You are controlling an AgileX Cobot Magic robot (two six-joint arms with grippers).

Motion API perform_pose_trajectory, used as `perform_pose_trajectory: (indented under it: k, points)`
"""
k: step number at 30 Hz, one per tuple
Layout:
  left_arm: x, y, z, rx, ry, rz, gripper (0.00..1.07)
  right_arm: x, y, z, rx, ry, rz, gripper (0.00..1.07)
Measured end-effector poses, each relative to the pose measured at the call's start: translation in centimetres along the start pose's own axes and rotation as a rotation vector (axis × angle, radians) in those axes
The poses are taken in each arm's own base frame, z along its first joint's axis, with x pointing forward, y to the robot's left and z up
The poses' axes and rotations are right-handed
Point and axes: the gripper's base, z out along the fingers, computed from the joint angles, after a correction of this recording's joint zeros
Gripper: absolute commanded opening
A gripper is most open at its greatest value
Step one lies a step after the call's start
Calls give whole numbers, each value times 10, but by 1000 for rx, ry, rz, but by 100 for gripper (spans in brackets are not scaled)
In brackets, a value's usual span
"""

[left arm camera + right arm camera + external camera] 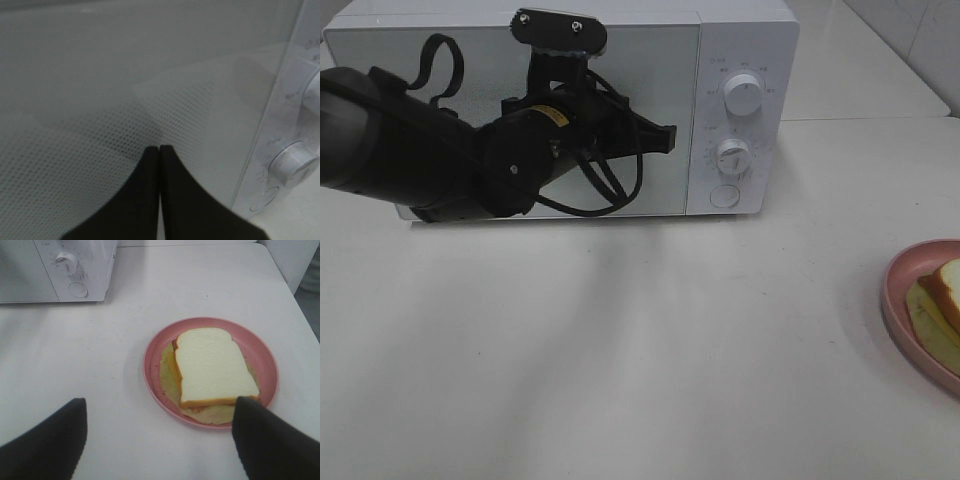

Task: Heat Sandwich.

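Meanwhile, sandwich (214, 367) lies on pink plate (155, 371).

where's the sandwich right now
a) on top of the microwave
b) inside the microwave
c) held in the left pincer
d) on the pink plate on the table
d: the sandwich lies on the pink plate on the table, off to the side of the closed microwave, with no pincer touching it.

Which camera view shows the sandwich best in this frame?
The right wrist view: the whole sandwich lies in plain sight on the pink plate, top slice and crust clear. The exterior high view catches only a cropped part at its right edge. The left wrist view shows none of it, only the microwave door.
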Motion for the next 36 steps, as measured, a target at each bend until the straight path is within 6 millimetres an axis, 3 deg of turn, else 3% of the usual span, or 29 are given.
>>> perform_pose_trajectory:
  k: [8,11,12,14,15,17,18,26,36]
  points:
    - [-1,-8,-27,36,28,2,0,0,0,0,0,0,0,76]
    - [0,-11,-36,79,121,-1,6,0,0,0,0,0,0,76]
    - [1,-12,-39,93,153,-3,13,0,0,0,0,0,0,76]
    - [1,-15,-47,145,252,-7,54,0,0,0,0,0,0,76]
    - [1,-15,-47,145,252,-7,54,0,0,0,0,0,0,76]
    - [1,-18,-53,180,318,-6,92,0,0,0,0,0,0,76]
    - [0,-20,-59,211,371,-3,104,0,0,0,0,0,0,76]
    - [-5,-23,-79,317,509,106,101,0,0,0,0,0,0,76]
    - [-18,-17,-125,423,749,278,101,0,0,0,0,0,0,76]
